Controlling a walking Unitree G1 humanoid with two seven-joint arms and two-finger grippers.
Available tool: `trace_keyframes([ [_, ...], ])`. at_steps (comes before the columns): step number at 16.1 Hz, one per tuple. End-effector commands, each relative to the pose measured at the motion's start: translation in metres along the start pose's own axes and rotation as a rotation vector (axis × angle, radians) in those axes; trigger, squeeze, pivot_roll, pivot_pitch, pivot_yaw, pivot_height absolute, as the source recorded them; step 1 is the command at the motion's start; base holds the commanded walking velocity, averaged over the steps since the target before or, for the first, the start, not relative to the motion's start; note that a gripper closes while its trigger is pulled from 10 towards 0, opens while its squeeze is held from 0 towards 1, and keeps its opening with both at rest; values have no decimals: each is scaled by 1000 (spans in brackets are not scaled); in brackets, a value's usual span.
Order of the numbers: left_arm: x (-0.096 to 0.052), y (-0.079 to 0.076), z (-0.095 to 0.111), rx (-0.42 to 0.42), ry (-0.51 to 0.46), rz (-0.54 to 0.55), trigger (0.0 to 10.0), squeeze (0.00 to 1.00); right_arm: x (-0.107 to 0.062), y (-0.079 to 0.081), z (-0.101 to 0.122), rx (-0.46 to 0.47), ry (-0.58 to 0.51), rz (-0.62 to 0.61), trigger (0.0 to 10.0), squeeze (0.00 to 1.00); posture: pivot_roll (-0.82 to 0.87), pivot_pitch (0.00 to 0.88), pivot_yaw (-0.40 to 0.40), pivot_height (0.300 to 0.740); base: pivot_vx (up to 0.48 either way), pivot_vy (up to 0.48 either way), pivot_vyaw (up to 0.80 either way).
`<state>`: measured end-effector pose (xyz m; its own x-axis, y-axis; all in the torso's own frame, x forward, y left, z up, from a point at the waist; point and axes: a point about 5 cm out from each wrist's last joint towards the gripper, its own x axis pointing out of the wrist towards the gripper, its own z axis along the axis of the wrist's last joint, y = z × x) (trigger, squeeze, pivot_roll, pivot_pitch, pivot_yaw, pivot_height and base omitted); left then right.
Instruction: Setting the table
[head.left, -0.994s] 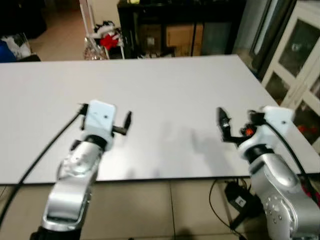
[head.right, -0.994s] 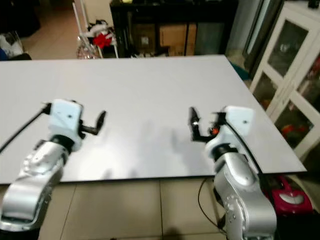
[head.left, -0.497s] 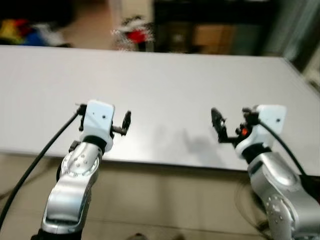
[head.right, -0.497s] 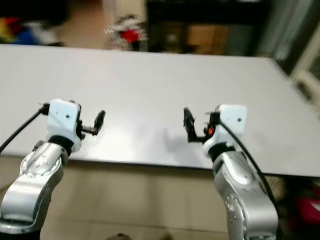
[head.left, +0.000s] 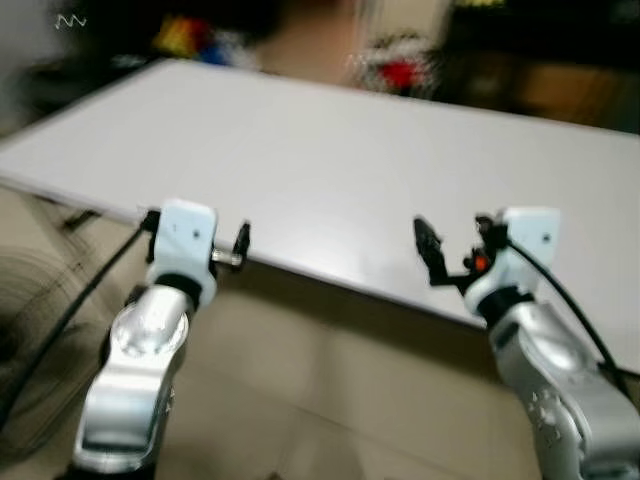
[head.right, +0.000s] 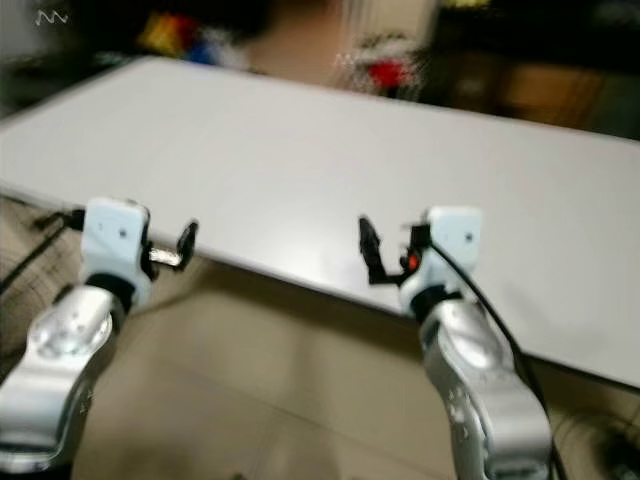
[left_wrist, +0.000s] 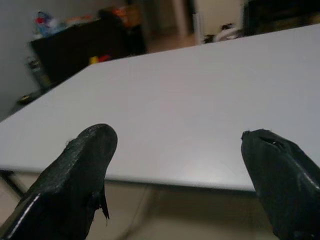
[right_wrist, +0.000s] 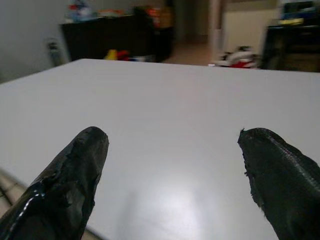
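A large white table (head.left: 330, 150) lies before me with nothing on its top; the picture is blurred. Its near edge runs slantwise across the left eye view. My left gripper (head.left: 197, 232) is held out at that edge, open, nothing between its fingers (left_wrist: 85, 165). My right gripper (head.left: 455, 248) hovers just over the edge further right, also open and holding nothing. Both wrist views look between the black fingertips (right_wrist: 75, 170) across the bare tabletop (right_wrist: 175, 110).
Beige tiled floor (head.left: 320, 400) lies below the table's edge. Beyond the table stands dark furniture (head.left: 560, 60) with a red and white object (head.left: 400, 70) on the floor beside it. A black cable (head.left: 70, 310) trails from my left arm.
The whole view has swung, so the camera has turned. The table's near edge now runs slantwise and closer to the grippers. Both arms keep the same pose, fingers still open.
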<state>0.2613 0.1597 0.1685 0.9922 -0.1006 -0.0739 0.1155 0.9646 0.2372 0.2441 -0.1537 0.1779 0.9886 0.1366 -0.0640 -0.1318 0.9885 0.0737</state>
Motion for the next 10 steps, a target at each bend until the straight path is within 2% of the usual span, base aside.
trace_keyframes([
  [1,0,-2,2,9,-6,-10,10000,0,0,-2,0,3,0,-7,10000,0,68,0,28,740,0,405,800],
  [10,-3,1,4,25,-9,-1,10000,0,2,1,-4,23,13,12,10000,0,90,0,24,740,0,405,800],
])
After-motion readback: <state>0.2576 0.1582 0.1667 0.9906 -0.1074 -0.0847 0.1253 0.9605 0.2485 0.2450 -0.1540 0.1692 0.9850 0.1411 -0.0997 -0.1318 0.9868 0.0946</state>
